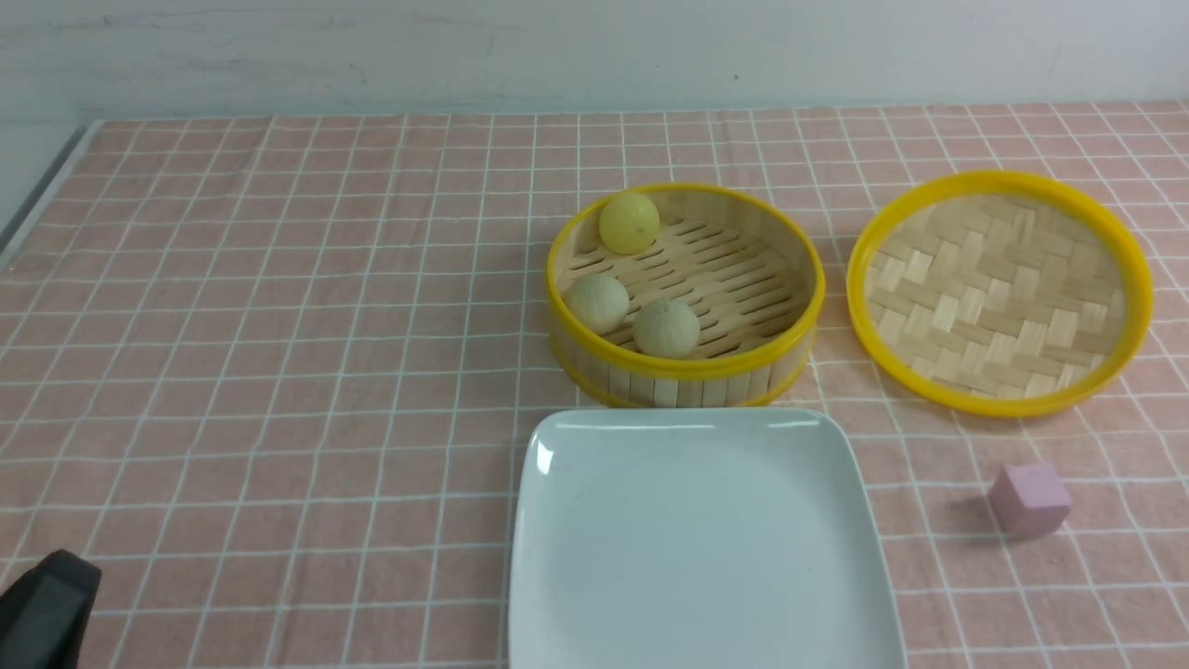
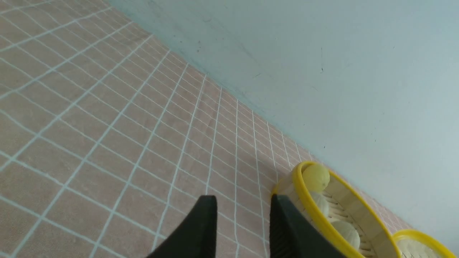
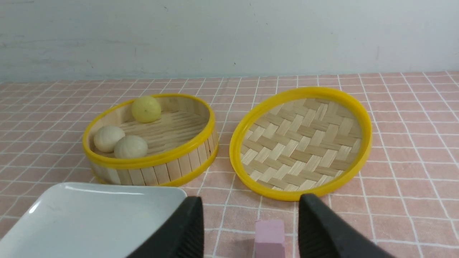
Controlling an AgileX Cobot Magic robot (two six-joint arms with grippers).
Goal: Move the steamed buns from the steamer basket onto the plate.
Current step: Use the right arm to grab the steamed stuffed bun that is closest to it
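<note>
Closest to the lens in the front view is the plate (image 1: 697, 557), bottom centre of the frame and running off the lower edge, with nothing on it. Right above it in the frame, just about meeting its far edge, sits the steamer basket (image 1: 687, 376). All the buns are inside it, so none have made it over yet. The yellow bun (image 1: 629, 222) is against the wall at the upper left. The left beige bun (image 1: 597, 303) and right beige bun (image 1: 666, 328) sit just beside each other lower down, near the front wall.

To the right of the basket, close but apart, the woven lid (image 1: 999, 293) lies open side up. A pink cube (image 1: 1029, 500) sits lower right, off the plate's right edge. Everything's on the pink checked cloth (image 1: 279, 325).

Your left gripper (image 2: 244, 200) has its fingers partway apart with only cloth showing between them, nothing held. It's well away from the basket. Your right gripper (image 3: 251, 200) is spread wider and also holds nothing, with the cube on the cloth visible through the gap. In the front view only a black sliver of the left arm (image 1: 46, 609) pokes into the lower-left corner.
</note>
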